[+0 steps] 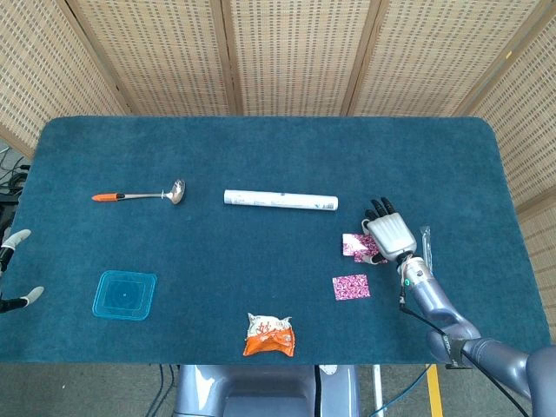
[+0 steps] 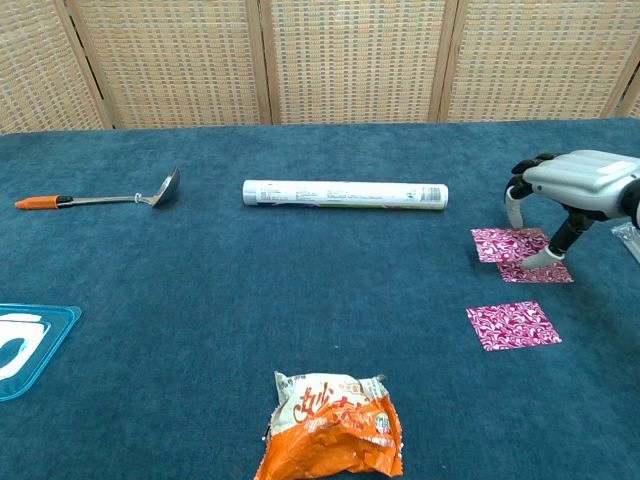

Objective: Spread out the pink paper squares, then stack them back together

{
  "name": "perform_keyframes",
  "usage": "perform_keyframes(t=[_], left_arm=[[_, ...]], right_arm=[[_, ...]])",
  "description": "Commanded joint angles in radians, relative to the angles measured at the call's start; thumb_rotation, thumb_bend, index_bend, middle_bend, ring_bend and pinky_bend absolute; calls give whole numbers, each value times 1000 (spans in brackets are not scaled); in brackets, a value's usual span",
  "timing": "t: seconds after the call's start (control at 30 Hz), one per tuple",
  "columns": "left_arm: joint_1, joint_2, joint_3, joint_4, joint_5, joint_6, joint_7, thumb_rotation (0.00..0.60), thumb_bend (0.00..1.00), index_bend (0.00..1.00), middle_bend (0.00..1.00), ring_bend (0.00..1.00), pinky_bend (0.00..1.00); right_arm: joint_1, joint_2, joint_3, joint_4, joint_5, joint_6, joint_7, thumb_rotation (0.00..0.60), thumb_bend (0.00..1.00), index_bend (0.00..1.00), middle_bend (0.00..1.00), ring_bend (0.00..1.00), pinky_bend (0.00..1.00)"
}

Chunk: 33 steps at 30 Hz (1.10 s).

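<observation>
Starting at the table's left edge: only the fingertips of the left hand visible, spread apart over nothing, clearly idle off the cloth. Next a blue lid near the front left corner and a ladle further back, both well apart from the work. Toward the middle, a paper roll lying crosswise and an orange snack bag at the front edge, neither part of the job. Toward the right edge, one pink paper square lying alone and flat, well clear of the rest, presumably left behind as the last to be gathered. Just behind it, two overlapping squares, one held partly over the other, judged to be the restacking under way. Over that pair the right hand, fingers arched downward, thumb and fingertips holding the upper square by its edges, carrying it just above the cloth. Beyond it, a wrapped straw along the right edge.
</observation>
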State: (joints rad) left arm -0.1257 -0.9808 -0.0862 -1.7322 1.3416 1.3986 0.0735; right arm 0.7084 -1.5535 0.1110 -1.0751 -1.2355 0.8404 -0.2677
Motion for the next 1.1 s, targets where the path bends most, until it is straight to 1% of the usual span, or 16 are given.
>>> perform_keyframes(t=[0.03, 0.5, 0.6, 0.9, 0.97, 1.1], left_arm=[[1, 0, 1, -2, -2, 1, 2, 596, 116, 148, 0, 0, 0], [7, 6, 4, -18, -2, 9, 14, 595, 115, 148, 0, 0, 0], [9, 7, 5, -18, -4, 11, 15, 594, 115, 148, 0, 0, 0], [10, 5, 5, -14, -5, 10, 12, 595, 114, 148, 0, 0, 0], [8, 5, 4, -12, -5, 8, 12, 595, 114, 148, 0, 0, 0], [6, 3, 2, -11, -6, 7, 11, 595, 114, 148, 0, 0, 0]], right_arm=[[-9, 6, -9, 13, -2, -7, 9, 600, 595, 449, 247, 0, 0], [-23, 4, -35, 58, -27, -34, 44, 600, 595, 449, 247, 0, 0], [-23, -2, -36, 67, -30, -38, 50, 600, 573, 449, 244, 0, 0], [-19, -5, -31, 81, -35, -50, 58, 600, 434, 402, 223, 0, 0], [-18, -4, -30, 80, -36, -50, 59, 600, 387, 387, 217, 0, 0], [-18, 1, -28, 73, -37, -50, 56, 600, 348, 369, 214, 0, 0]])
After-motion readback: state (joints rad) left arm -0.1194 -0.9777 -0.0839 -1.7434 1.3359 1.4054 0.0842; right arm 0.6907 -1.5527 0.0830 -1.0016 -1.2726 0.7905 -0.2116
